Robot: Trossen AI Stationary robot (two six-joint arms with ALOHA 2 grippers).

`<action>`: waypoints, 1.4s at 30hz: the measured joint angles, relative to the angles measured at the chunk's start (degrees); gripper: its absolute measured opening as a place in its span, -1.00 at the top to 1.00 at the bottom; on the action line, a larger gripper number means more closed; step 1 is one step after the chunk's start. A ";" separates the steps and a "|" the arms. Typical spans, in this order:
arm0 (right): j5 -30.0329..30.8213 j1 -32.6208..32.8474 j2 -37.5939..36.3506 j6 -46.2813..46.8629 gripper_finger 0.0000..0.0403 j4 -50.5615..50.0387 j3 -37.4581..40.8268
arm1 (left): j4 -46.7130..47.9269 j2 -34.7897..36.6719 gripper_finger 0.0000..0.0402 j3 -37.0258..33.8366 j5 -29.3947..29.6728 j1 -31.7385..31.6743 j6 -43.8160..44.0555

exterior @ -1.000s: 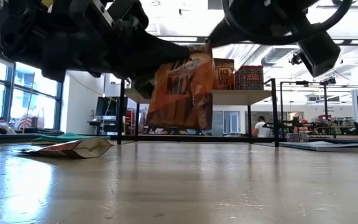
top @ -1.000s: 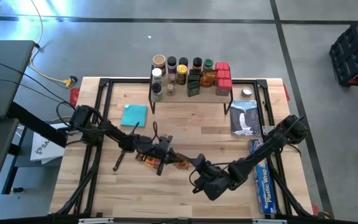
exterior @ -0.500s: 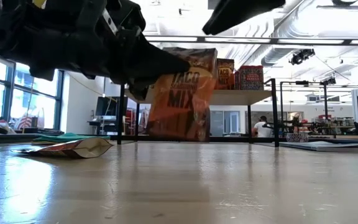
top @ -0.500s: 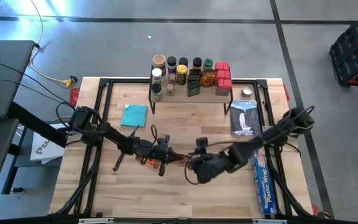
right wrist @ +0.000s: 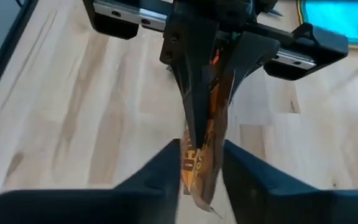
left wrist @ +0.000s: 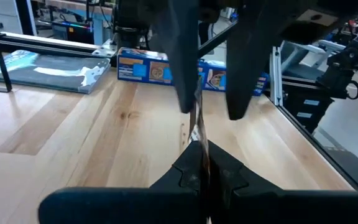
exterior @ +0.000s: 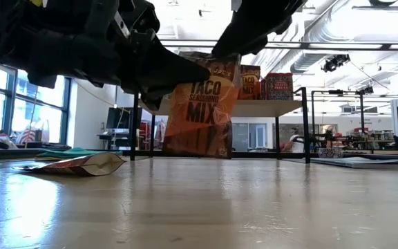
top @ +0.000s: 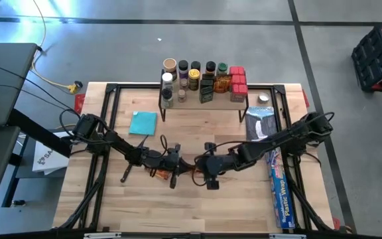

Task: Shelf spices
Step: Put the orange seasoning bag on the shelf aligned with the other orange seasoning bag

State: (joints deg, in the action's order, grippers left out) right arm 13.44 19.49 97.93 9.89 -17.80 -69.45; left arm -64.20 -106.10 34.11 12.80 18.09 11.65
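Note:
An orange taco seasoning packet [exterior: 199,114] hangs upright over the table's middle, with my left gripper [top: 178,166] shut on it. My right gripper [top: 205,168] is open at the packet's other side. Its two fingers stand on either side of the packet's edge [right wrist: 202,155]; whether they touch it I cannot tell. A second packet [exterior: 81,164] lies flat on the table near the left gripper. The shelf [top: 204,101] stands at the far edge with several spice jars, red boxes and tins [top: 207,78] on its top. My left gripper pinches the packet's side edge [left wrist: 196,134] between its two fingers. The fingers [exterior: 178,69] come level from the table's left, near the packet's upper part. The packet stands upright in the hold, its printed face toward the near edge and its lower end clear of the table.
A teal cloth [top: 143,123] lies left of the shelf's front. A grey-blue bag [top: 262,126] lies at the right, and a long blue plastic-wrap box [top: 280,192] along the right edge. Bare wood stretches along the near edge.
My right gripper has swung from the packet's near right side toward the far edge, rolling over as it went, and now stands over the packet's edge. The packet in my left gripper has stayed upright, its printed face still toward the near edge.

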 joint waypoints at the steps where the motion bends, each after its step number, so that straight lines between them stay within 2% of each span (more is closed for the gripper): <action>1: 0.21 0.00 0.00 -0.81 0.51 0.00 0.00 | 0.00 0.00 1.00 0.00 -0.01 -0.01 0.03; 4: 0.14 0.15 0.00 -2.79 0.82 -0.05 0.00 | -0.02 0.00 0.98 0.00 -0.13 -0.01 0.08; 6: 0.04 0.15 0.25 -3.36 0.95 -0.54 0.00 | 0.00 0.00 0.92 0.00 -0.37 0.02 0.53; 9: 1.28 0.25 0.39 -2.42 0.96 -1.49 0.07 | 0.02 0.00 0.72 0.00 -1.68 -0.45 1.73; 13: 2.60 0.55 0.31 -2.84 0.99 -4.33 -1.48 | 1.42 0.02 0.36 0.00 -4.80 -1.41 3.33; 17: 5.02 0.81 0.23 -3.42 1.00 -13.76 -6.88 | 3.05 0.09 0.01 0.00 -8.80 -2.08 4.80; 21: 7.88 0.76 0.21 -3.91 1.00 -24.07 -13.47 | 5.23 0.09 -0.18 0.00 -8.32 -2.06 6.20; 25: 8.22 0.38 0.04 -4.86 1.00 -26.63 -16.67 | 5.82 0.09 -0.21 -0.02 -7.01 -2.06 6.76; 31: 8.15 0.37 0.07 -3.45 1.00 -25.35 -14.72 | 5.72 0.09 -0.21 -0.02 -1.20 -1.08 5.62; 37: 8.04 0.42 0.11 -2.73 1.00 -13.57 -7.37 | 4.13 0.09 -0.19 -0.04 1.38 0.35 2.78; 42: 8.01 0.42 0.13 -2.31 1.00 -4.05 -1.01 | 4.31 0.09 -0.09 -0.04 1.98 0.47 2.74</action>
State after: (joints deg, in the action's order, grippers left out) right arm 21.45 19.90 98.06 7.58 -21.85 -70.46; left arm -59.89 -106.02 34.06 14.77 18.57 14.39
